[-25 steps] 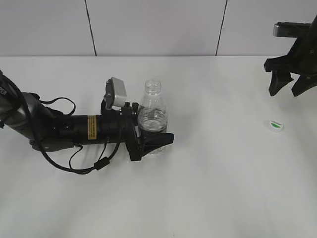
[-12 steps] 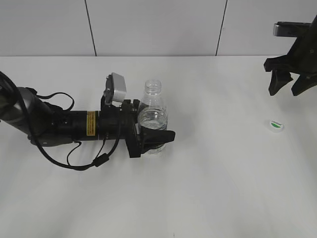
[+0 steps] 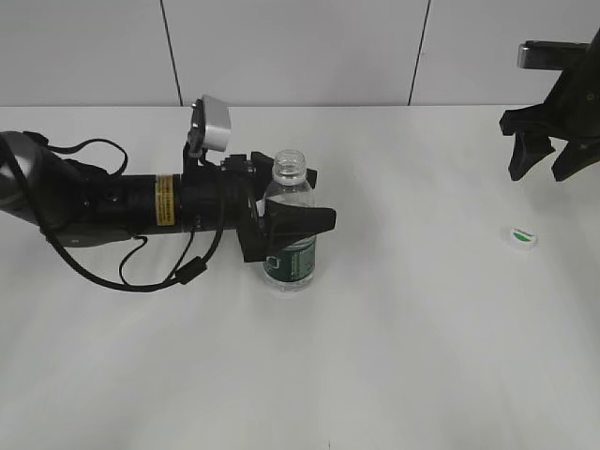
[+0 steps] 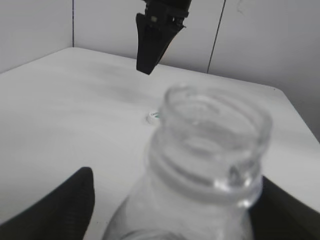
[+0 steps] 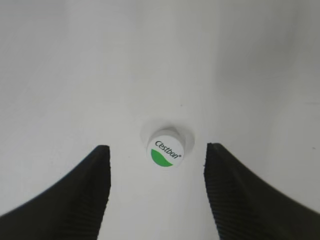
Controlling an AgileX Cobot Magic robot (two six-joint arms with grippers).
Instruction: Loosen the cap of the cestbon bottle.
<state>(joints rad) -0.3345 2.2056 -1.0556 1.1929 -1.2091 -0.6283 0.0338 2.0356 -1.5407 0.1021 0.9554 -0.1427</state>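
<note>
Your left gripper [image 3: 298, 228] is open around the cestbon bottle [image 3: 290, 246], neck open, so squeezing could spill or tip it. Right gripper [image 3: 547, 162] hangs wide, empty, above the cap [image 3: 522, 237] lying on the table [image 3: 422, 337].

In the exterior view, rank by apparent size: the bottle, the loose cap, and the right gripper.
1. cestbon bottle, though the left gripper covers part of it.
2. right gripper; it sits farther back, so this is apparent size only.
3. cap, clearly smallest.

A bare test or lab setting is suggested, though little of the room is shown. A plain white table [image 3: 394, 356] is backed by a pale panelled wall [image 3: 291, 52] divided by thin dark seams [image 3: 171, 52].
</note>
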